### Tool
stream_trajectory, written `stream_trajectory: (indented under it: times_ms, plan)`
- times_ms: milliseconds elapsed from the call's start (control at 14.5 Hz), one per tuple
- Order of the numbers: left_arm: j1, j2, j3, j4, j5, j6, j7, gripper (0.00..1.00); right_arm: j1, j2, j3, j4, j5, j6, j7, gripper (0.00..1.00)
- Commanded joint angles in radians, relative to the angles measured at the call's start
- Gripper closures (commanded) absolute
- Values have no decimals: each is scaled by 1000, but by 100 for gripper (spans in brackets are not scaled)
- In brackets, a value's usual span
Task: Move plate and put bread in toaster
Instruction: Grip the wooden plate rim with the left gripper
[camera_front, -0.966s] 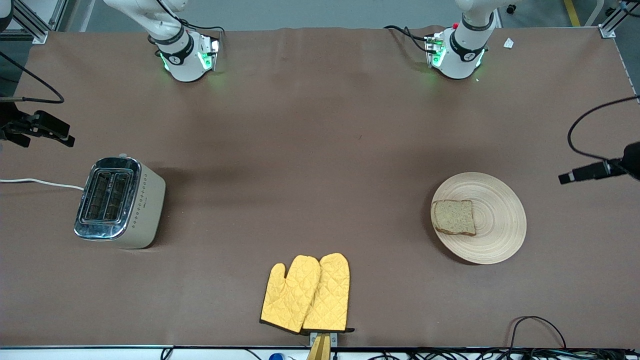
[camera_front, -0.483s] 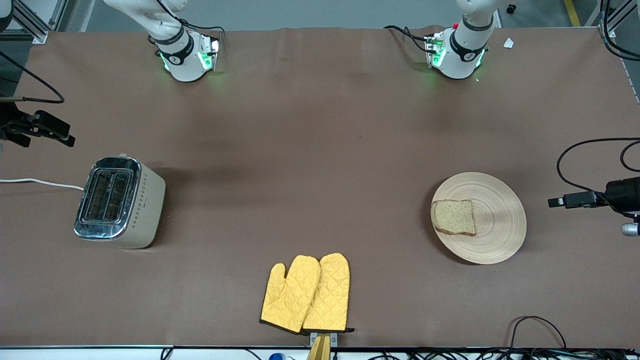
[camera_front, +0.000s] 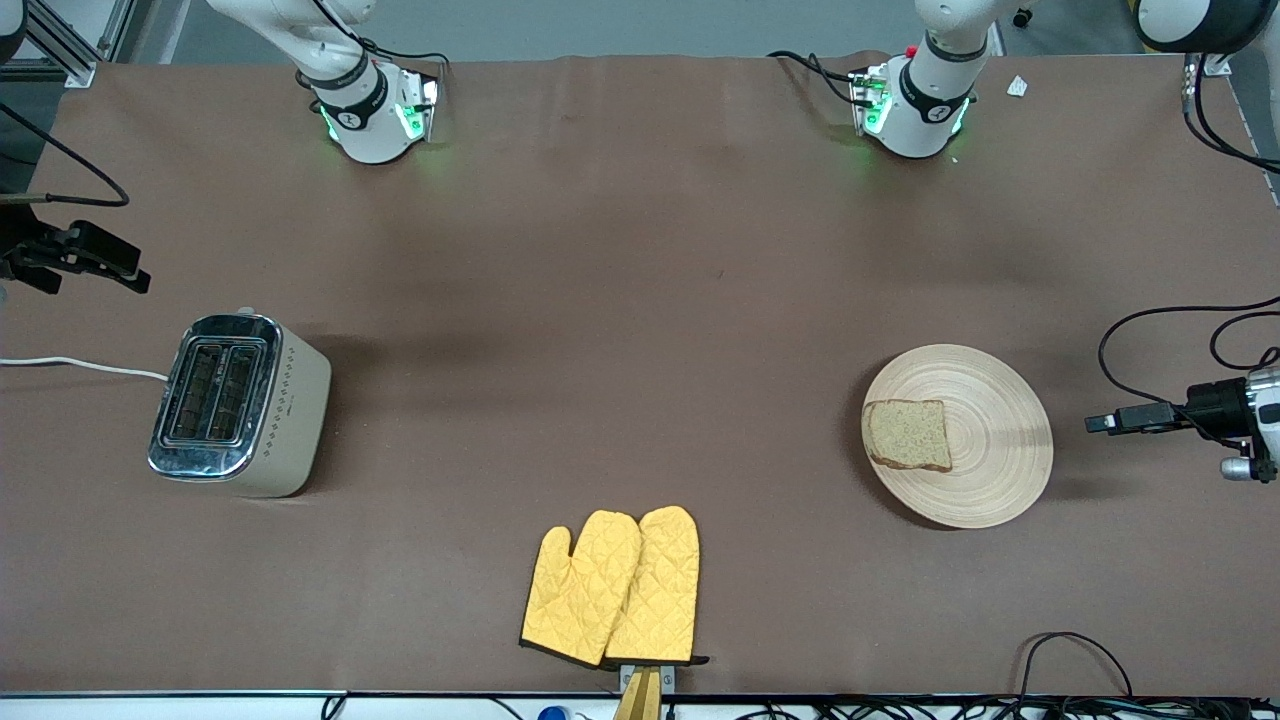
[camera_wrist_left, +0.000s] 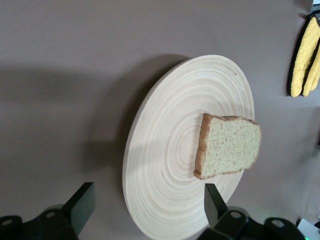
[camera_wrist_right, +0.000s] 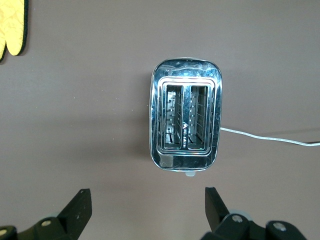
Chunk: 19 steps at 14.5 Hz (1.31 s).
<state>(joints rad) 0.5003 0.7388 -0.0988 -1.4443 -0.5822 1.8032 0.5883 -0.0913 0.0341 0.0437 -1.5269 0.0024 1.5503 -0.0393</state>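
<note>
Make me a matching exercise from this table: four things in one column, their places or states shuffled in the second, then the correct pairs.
Things:
1. bread
2. toaster
3. oven mitts
4. left gripper

Places or states:
A. open, beside the plate
B. slots empty, at the right arm's end of the table
C. lying on the plate
D. nearest the front camera, mid-table

Pairs: 1-C, 2-B, 3-D, 4-A

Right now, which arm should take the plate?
Left. Its open hand hovers beside the plate, at the left arm's end of the table, with the bread on it. The right hand, also open, waits over the toaster.
</note>
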Motion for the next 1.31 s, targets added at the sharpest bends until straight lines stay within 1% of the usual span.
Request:
stream_trajectory:
  times_ms: [0, 207, 414, 552, 690, 897, 1034, 1241]
  plan:
    - [14, 51, -7, 28, -53, 7, 60, 14, -5, -10, 4, -4, 13, -6, -10, 0]
    - [9, 85, -10, 28, -61, 45, 67, 23, -4, -10, 7, -4, 13, -7, -5, 0]
    - [11, 86, -12, 24, -67, 48, 68, 31, -4, -10, 7, -4, 13, -6, -5, 0]
    - [3, 105, -12, 24, -62, 50, 82, 34, -4, -10, 7, -4, 14, -6, -7, 0]
    - [3, 131, -13, 24, -67, 67, 109, 35, -5, -10, 7, -4, 14, -4, -7, 0]
    - [1, 126, -15, 24, -62, 67, 119, 39, -5, -10, 7, -4, 14, -4, -8, 0]
    - [0, 126, -16, 24, -59, 61, 125, 48, -5, -10, 7, -4, 14, -4, -10, 0]
    - [0, 131, -22, 22, -59, 58, 146, 57, -7, -10, 7, -4, 14, -4, -11, 0]
